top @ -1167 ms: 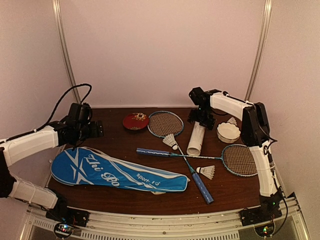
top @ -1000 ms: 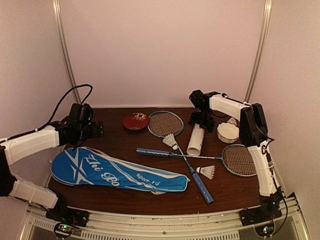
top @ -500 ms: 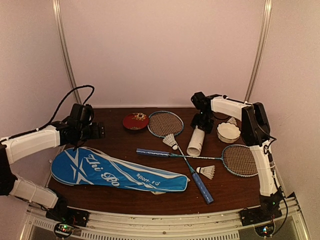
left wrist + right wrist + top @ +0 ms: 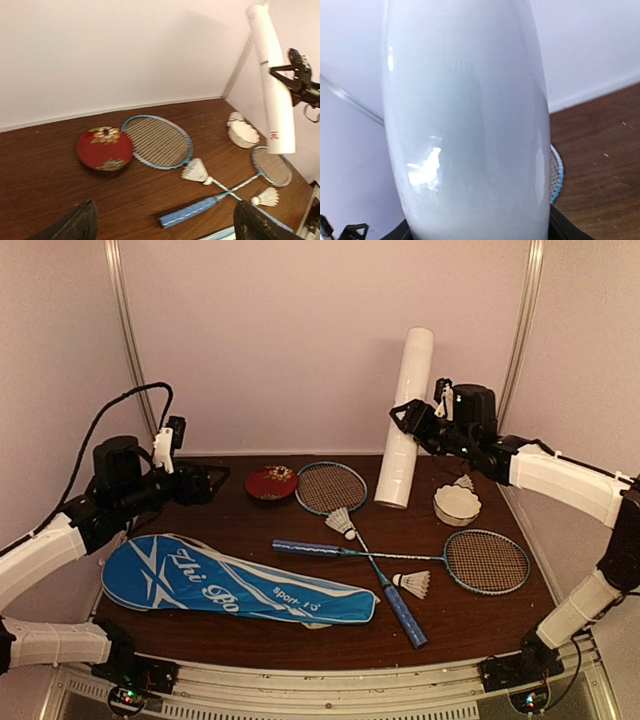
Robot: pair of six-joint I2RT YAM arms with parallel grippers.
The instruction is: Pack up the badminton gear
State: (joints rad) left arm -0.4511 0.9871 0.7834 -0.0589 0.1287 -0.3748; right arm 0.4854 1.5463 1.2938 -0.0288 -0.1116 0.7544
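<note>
Badminton racket bag of blue fabric with white lettering (image 4: 235, 585) lies flat on the dark brown wooden table (image 4: 250, 530), at 7 o'clock in the overhead view. Only that camera shows it whole.

At 1 o'clock a long white cylindrical tube (image 4: 415, 365) stands nearly upright, its top leaning slightly right. The right gripper (image 4: 408, 423) is clamped around its middle. Whether its lower end touches the table cannot be told. The right wrist camera shows little but the tube's glossy wall filling the frame. The left wrist camera alone shows a small red mark near the lower end.

Two thin rackets with blue handles cross at the centre. The first racket (image 4: 331, 487) has its head at 12 o'clock and its handle running toward 5. The second racket (image 4: 487, 561) has its head at 3 o'clock and its handle pointing to 9.

A white scalloped bowl (image 4: 457, 504) sits at 2 o'clock, just beside the tube's foot. A small red round dish (image 4: 271, 482) sits at 11 o'clock, beside the first racket's head; its flower pattern is plainest from the left wrist.

Of three white feather shuttlecocks, one shuttlecock (image 4: 340, 521) lies against the first racket's shaft, another shuttlecock (image 4: 412, 584) lies beside its handle at 4 o'clock, and the third lies behind the bowl.

The left gripper (image 4: 212, 482) hovers at 10 o'clock, jaws wide apart and holding nothing. Its dark fingertips (image 4: 75, 227) frame its own view.
</note>
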